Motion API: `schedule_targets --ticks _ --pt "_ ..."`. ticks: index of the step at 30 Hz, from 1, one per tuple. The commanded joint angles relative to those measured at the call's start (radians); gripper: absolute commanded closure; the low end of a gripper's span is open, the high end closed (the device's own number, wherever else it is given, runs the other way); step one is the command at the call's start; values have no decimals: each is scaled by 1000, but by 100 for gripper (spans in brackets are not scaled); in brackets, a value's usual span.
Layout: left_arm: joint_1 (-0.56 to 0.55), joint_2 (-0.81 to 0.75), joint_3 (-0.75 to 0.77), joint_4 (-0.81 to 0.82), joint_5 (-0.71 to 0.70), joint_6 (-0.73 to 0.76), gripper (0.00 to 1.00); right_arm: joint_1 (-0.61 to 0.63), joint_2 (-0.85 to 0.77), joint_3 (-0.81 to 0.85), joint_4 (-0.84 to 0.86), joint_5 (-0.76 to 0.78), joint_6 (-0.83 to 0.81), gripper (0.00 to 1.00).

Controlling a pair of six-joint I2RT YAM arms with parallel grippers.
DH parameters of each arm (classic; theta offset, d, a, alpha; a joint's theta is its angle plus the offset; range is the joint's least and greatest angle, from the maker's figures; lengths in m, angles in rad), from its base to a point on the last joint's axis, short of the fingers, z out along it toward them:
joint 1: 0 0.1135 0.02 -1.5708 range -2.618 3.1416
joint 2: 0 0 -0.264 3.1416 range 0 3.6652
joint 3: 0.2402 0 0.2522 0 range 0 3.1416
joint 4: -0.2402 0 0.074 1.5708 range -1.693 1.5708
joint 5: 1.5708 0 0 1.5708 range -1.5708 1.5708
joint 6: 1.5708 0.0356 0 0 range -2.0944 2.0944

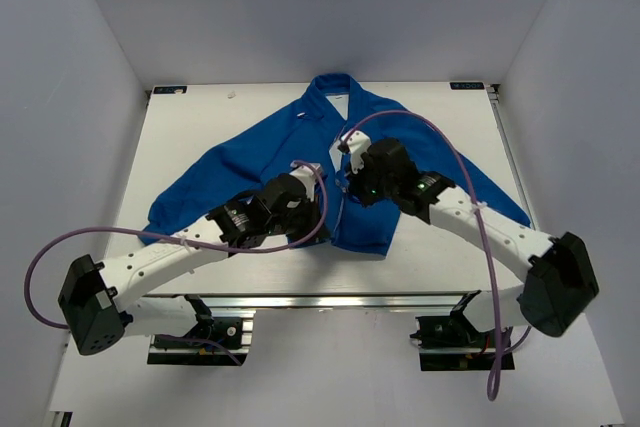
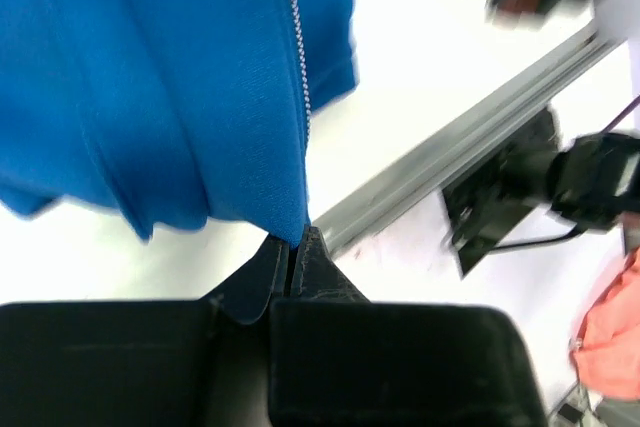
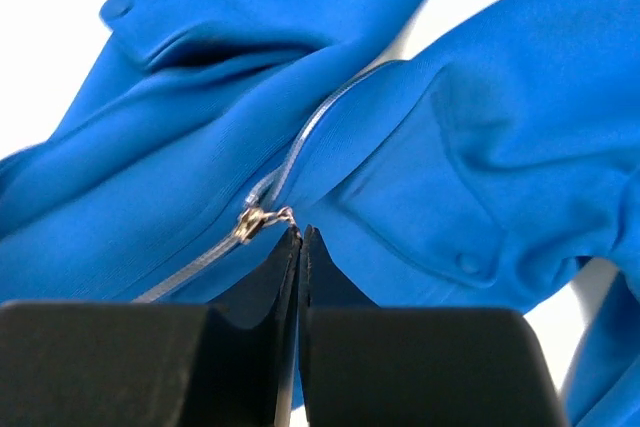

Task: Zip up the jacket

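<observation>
While the right gripper (image 3: 301, 237) is pinched fully closed on the zipper pull (image 3: 283, 215) right beside the slider (image 3: 250, 222), the left gripper (image 2: 297, 239) is clamped tight on the bottom hem corner of the jacket (image 2: 150, 77), at the foot of the zipper teeth (image 2: 296, 37). Jacket lies spread front-up mid-desk (image 1: 450, 247), collar at the far side. 2 risks: pull tab is tiny, so an off-axis tug could slip it out; hem pinch looks shallow, and if it lets go the fabric bunches and the slider jams.
</observation>
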Motion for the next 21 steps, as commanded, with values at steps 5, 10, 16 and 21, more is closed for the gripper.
schedule_targets --ticks 5,10,16,21 --pt "-8 -148 -151 -114 179 -68 100 -27 233 194 129 364 -34 100" --pt "-8 -202 -252 -97 208 -103 100 -107 434 394 193 469 -60 100" --pt "-8 -207 -310 -82 244 -116 100 -247 724 780 206 446 -60 100" --pt "-8 -214 -382 -29 306 -153 100 -305 1036 1173 218 437 -122 100"
